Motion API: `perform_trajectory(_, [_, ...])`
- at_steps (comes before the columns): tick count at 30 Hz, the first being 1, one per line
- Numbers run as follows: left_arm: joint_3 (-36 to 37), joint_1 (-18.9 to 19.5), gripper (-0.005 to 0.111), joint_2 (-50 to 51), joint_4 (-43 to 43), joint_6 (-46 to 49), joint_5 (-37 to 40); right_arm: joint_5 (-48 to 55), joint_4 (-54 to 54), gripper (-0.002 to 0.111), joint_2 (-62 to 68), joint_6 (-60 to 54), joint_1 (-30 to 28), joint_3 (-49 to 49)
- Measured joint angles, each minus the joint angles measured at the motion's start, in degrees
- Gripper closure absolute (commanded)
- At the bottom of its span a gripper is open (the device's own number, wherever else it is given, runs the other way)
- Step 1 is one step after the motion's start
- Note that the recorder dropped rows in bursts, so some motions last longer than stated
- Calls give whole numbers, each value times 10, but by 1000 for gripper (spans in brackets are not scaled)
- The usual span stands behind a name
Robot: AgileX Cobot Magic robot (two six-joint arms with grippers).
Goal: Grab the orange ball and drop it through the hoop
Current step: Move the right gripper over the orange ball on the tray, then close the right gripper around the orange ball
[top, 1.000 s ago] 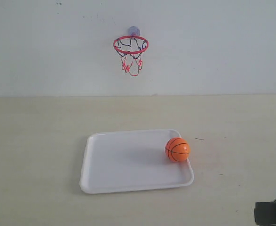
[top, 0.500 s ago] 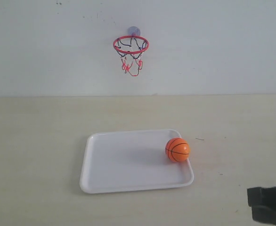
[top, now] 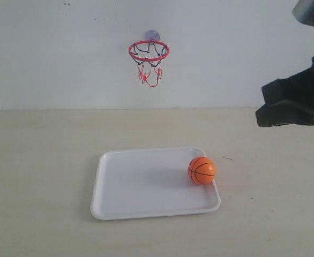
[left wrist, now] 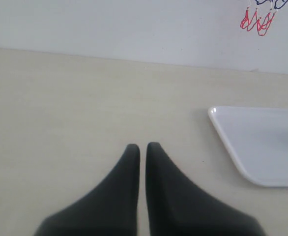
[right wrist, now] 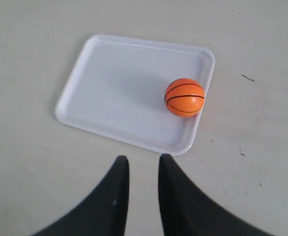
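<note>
The orange ball rests inside the white tray, against its right rim. The hoop, with its red ring and red and black net, hangs on the back wall above and behind the tray. My right gripper hovers high at the right, well above and right of the ball. In the right wrist view it looks down on the ball; this gripper is open and empty. My left gripper is shut on nothing, low over the table left of the tray.
The pale table runs back to a white wall. Only the net's lower tip shows in the left wrist view. Small dark marks dot the table right of the tray.
My right arm has risen from the bottom right corner of the exterior view to high on the right. The ball, tray and hoop have not moved.
</note>
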Motion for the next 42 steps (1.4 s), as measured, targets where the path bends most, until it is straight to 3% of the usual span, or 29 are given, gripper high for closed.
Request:
perform_trajectory(5, [0, 0, 103, 0, 0, 0, 0, -9, -9, 50, 75, 5, 1, -9])
perform_trajectory(8, [0, 0, 103, 0, 0, 0, 0, -19, -14, 41, 122, 1, 14, -20])
perform_trajectory(15, [0, 0, 103, 0, 0, 0, 0, -37, -23, 41, 243, 4, 73, -81])
perform_trajectory(23, [0, 0, 103, 0, 0, 0, 0, -62, -49, 41, 360, 40, 74, -157])
perform_trajectory(42, [0, 0, 103, 0, 0, 0, 0, -120, -86, 35, 443, 65, 74, -164])
